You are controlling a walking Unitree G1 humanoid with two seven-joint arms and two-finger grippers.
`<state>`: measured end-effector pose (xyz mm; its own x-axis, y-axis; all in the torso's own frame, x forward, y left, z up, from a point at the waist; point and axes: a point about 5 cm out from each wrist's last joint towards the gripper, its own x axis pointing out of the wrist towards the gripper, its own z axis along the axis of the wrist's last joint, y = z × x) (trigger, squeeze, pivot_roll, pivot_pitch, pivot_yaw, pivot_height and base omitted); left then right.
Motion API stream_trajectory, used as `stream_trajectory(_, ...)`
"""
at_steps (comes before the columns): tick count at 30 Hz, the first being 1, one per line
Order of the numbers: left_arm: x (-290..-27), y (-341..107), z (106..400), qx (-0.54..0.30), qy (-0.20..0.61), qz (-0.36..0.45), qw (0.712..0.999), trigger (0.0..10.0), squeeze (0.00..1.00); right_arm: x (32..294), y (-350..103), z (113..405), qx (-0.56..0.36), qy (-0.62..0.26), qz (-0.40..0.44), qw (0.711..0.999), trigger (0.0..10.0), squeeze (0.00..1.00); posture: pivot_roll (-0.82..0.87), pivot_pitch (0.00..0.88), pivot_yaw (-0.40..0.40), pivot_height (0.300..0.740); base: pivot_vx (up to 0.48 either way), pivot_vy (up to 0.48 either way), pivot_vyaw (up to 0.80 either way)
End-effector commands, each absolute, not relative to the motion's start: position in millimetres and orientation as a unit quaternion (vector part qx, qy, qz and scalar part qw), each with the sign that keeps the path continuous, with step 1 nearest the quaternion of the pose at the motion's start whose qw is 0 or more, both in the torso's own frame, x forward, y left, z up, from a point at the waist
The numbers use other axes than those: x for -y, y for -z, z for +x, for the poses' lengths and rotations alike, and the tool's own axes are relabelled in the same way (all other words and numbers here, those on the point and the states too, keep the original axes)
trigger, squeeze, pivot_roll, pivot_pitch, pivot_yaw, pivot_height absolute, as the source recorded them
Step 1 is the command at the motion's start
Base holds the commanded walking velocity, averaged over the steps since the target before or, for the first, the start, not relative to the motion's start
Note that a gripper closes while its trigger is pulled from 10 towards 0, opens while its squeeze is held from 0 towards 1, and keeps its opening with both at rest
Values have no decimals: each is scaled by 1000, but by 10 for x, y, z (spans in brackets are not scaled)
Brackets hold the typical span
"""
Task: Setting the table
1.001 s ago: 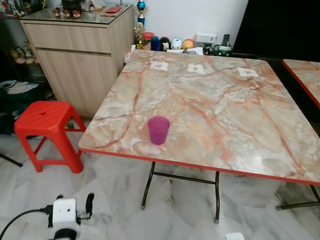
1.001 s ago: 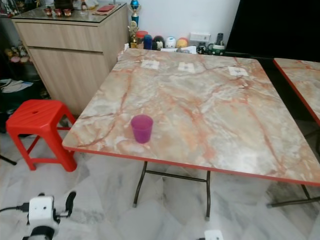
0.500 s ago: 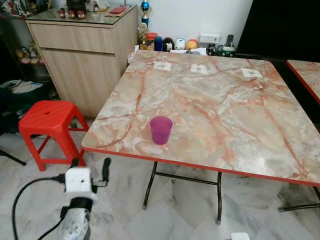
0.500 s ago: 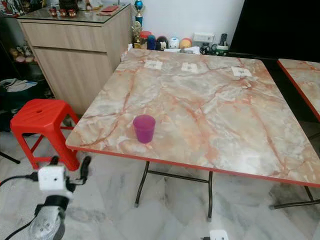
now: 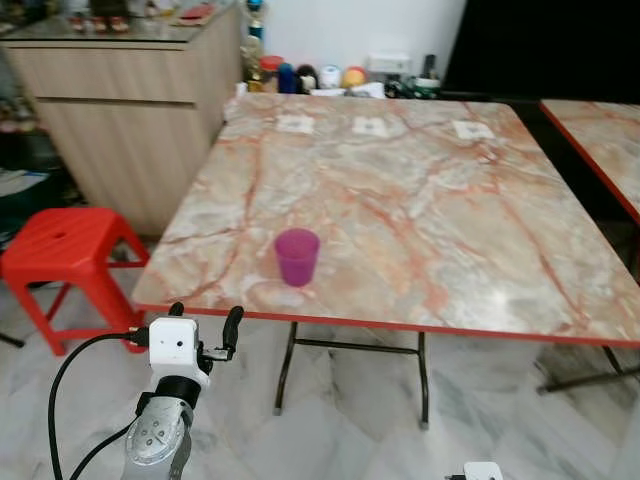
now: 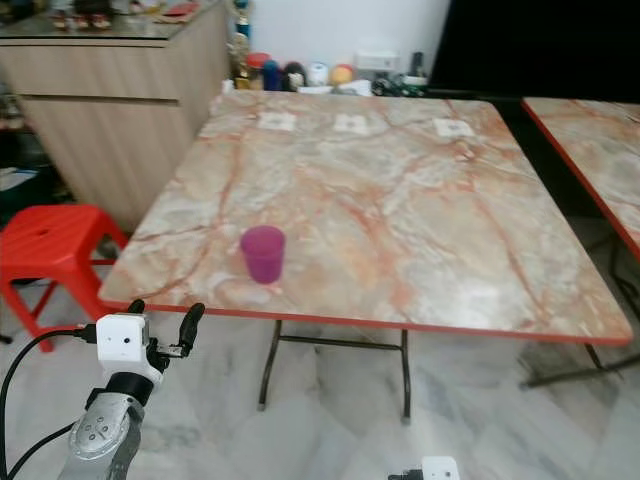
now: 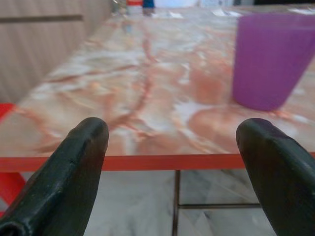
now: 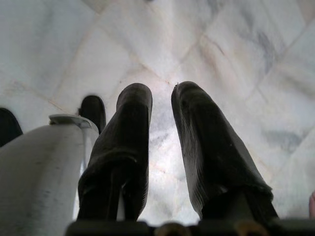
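I am lining up my left gripper [image 5: 203, 330] for a reach at the purple cup [image 5: 297, 257], which is standing upright on the marble-patterned surface [image 5: 420, 200], near its front red edge and toward its left corner. My left fingers [image 7: 81, 162] are spread wide with nothing between them, and they are sitting just outside that front edge, at about its height and off to the cup's left. In the left wrist view the cup [image 7: 268, 59] is sitting off toward one finger, not centred in the gap, so I judge the approach is not yet squared up.

The step in hand, as I read it, is the approach to grasp the cup. The next move is calling for me to swing the fingers toward the cup until it sits midway between them, advance over the edge without clipping it, and only then close.

My right gripper [image 8: 162, 147] is hanging idle over the pale marble floor [image 5: 350, 420], its fingers only slightly parted and holding nothing.
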<state>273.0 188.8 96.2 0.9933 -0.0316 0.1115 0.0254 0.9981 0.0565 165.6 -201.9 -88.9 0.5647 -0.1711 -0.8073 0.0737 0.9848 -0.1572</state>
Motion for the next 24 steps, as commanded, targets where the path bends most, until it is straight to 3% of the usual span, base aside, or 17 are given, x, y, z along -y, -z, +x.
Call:
stream_trajectory(1, -1892, -990, 2731, 57, 17, 28, 998, 10000, 0, 2023, 901, 1628, -464, 74, -48, 882, 10000, 0, 51, 112, -27, 740, 0, 0, -781)
stream_trajectory(12, -2005, -1031, 2720, 60, 1, 11, 998, 10000, 0, 2004, 896, 1648, -463, 67, -53, 882, 10000, 0, 60, 115, -27, 740, 0, 0, -780)
stream_trajectory(17, -2022, -1041, 2725, 64, 0, 19, 998, 10000, 0, 1991, 894, 1657, -463, 63, -54, 883, 10000, 0, 60, 113, -25, 740, 0, 464, -776)
stream_trajectory(24, -2019, -1045, 2713, 66, 5, 20, 998, 10000, 0, 1987, 891, 1664, -460, 62, -53, 884, 10000, 0, 62, 113, -24, 740, 0, 0, -494)
